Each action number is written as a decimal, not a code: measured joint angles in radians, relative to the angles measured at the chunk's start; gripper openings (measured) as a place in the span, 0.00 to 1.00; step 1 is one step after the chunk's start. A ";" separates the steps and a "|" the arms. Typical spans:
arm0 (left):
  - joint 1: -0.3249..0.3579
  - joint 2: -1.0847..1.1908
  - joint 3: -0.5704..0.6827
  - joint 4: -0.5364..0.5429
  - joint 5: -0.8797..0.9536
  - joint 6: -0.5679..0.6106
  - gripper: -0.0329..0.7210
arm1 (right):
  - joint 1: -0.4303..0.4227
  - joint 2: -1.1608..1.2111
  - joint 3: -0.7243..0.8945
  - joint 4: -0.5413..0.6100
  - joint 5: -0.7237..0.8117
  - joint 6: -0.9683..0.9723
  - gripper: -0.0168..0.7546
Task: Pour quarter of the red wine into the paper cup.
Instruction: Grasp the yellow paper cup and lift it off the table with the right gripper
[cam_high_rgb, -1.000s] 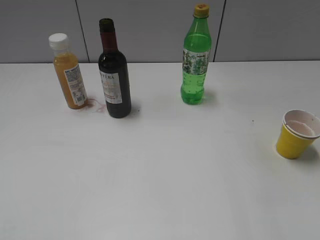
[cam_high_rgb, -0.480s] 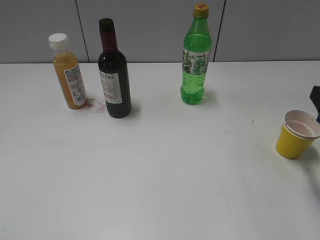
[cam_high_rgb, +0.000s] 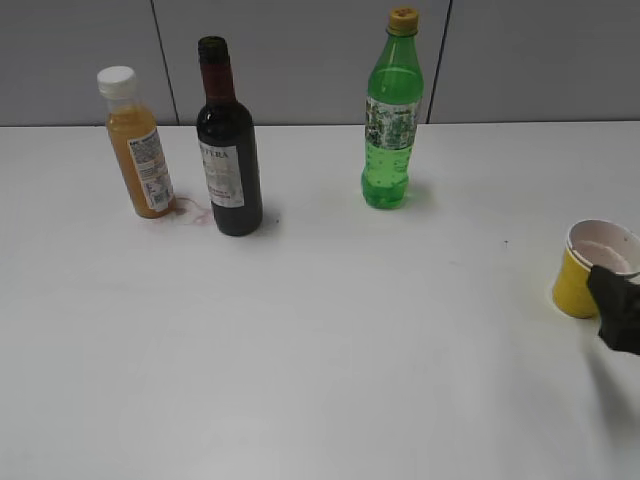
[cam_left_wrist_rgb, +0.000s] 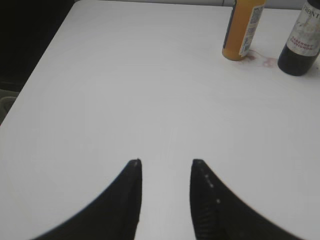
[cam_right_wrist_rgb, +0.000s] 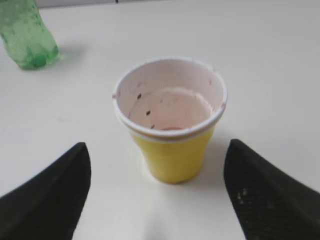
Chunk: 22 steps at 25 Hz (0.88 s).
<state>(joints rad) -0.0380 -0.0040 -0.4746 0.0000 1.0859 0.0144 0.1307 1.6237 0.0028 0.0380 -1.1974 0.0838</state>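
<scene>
The step in hand appeared to be the right arm's approach to the paper cup (cam_right_wrist_rgb: 170, 120). To do it well, the right pincer (cam_right_wrist_rgb: 160, 200) would need to straddle the cup evenly and close on the yellow wall below the white rim, gently enough not to crush the paper, with the cup kept upright.

The left pincer (cam_left_wrist_rgb: 165, 200) hung over bare bench (cam_high_rgb: 320, 350), its fingers a little apart and holding nothing. In its wrist view the orange juice bottle (cam_left_wrist_rgb: 243, 29) and the red wine (cam_left_wrist_rgb: 300, 42) stood at about 1 o'clock, well apart from it.

In the exterior view, from left to right:

1. The orange juice bottle (cam_high_rgb: 138, 145) stood upright with its white cap on, filled nearly to the neck.
2. The red wine (cam_high_rgb: 228, 150) stood upright just beside it at 3 o'clock. No cap showed on its mouth. The glass was too dark to read the level. A faint reddish stain marked the bench between the two bottles.
3. The green soda bottle (cam_high_rgb: 391, 115) stood upright at 12 o'clock with its yellow cap on, only a little liquid left at the bottom.
4. The paper cup (cam_high_rgb: 585, 270) stood upright at the 3 o'clock edge of the bench, well apart from the wine.

In the right wrist view the cup was all but empty, with only a faint reddish trace at the bottom and dark specks on the white inside. The right pincer's fingers stood wide apart on either side, not touching it.
</scene>
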 joint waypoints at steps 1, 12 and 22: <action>0.000 0.000 0.000 0.000 0.000 0.000 0.36 | 0.000 0.033 0.000 -0.003 0.000 0.000 0.84; 0.000 0.000 0.000 0.000 0.000 0.000 0.36 | 0.000 0.214 -0.084 -0.003 -0.011 0.006 0.85; 0.000 0.000 0.000 0.000 0.000 0.000 0.36 | 0.000 0.385 -0.182 0.034 -0.012 0.036 0.85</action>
<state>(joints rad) -0.0380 -0.0040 -0.4746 0.0000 1.0859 0.0144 0.1307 2.0085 -0.1796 0.0723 -1.2090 0.1199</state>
